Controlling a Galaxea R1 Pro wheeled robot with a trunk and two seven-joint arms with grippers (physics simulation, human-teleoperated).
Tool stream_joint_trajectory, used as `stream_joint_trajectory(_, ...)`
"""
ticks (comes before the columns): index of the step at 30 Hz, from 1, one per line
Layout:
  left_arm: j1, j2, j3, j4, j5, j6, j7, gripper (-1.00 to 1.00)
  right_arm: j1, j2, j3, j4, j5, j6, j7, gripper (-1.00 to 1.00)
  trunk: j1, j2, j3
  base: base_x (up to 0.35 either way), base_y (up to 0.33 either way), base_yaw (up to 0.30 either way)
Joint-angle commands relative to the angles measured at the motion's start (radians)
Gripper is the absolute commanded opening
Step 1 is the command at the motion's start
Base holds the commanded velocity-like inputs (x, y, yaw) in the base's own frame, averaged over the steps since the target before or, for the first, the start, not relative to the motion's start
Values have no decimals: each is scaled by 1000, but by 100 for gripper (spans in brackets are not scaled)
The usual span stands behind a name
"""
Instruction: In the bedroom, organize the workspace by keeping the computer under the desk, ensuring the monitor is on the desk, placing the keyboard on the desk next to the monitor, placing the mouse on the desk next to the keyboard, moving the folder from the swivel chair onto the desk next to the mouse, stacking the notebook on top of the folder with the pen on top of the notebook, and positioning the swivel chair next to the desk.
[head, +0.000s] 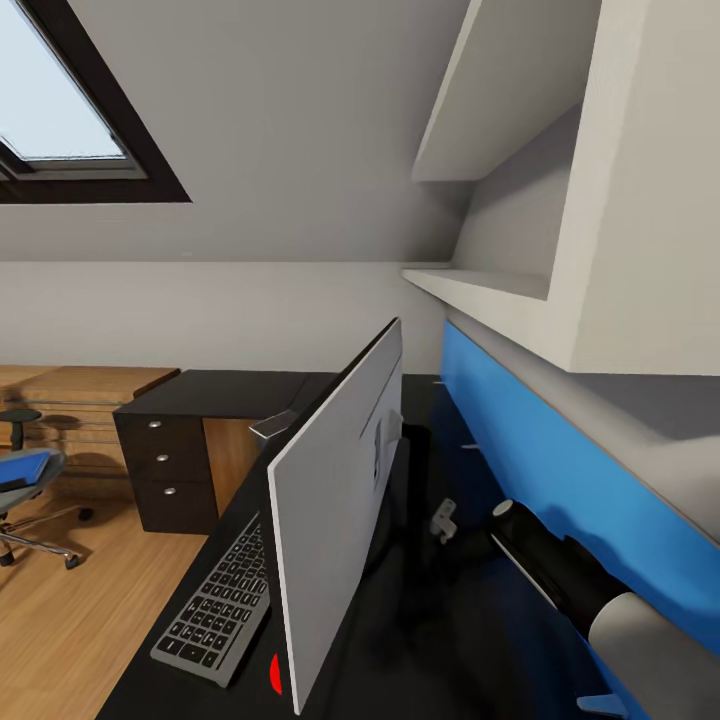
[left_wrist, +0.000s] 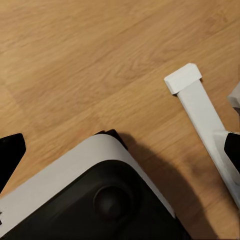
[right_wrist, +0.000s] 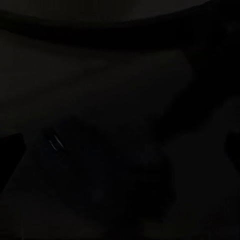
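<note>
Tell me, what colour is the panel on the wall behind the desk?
Bright blue; the panel shows best in the head view, behind the black desk.

Worktop passage is narrowed behind the monitor by the blue wall panel and overhead shelf, while the front strip is taken by the keyboard; open floor is left beside.

The monitor hides part of the keyboard; the right wrist view is too dark to read.
</note>
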Motion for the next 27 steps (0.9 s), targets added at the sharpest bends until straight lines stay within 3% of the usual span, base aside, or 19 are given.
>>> stream_joint_trajectory(1,3,-1,-2,1,11,-2,0,100,-1,-1,2,2,4,5,2,100,0,-1,-1,5,0,0)
stream_joint_trajectory(13,28,-6,2,12,17,-2,-29,100,-2,-1,3,16,27,3,12,100,0,-1,-1,1,0,0)
stream_joint_trajectory(21,29,-8,60,13,20,5,-33,100,-3,-1,2,34,56,-3,51,100,0,-1,-1,0,0,0)
stream_joint_trajectory(27,26,-8,79,13,39,8,-35,100,-3,2,2,39,72,-4,57,100,0,-1,-1,0,0,0)
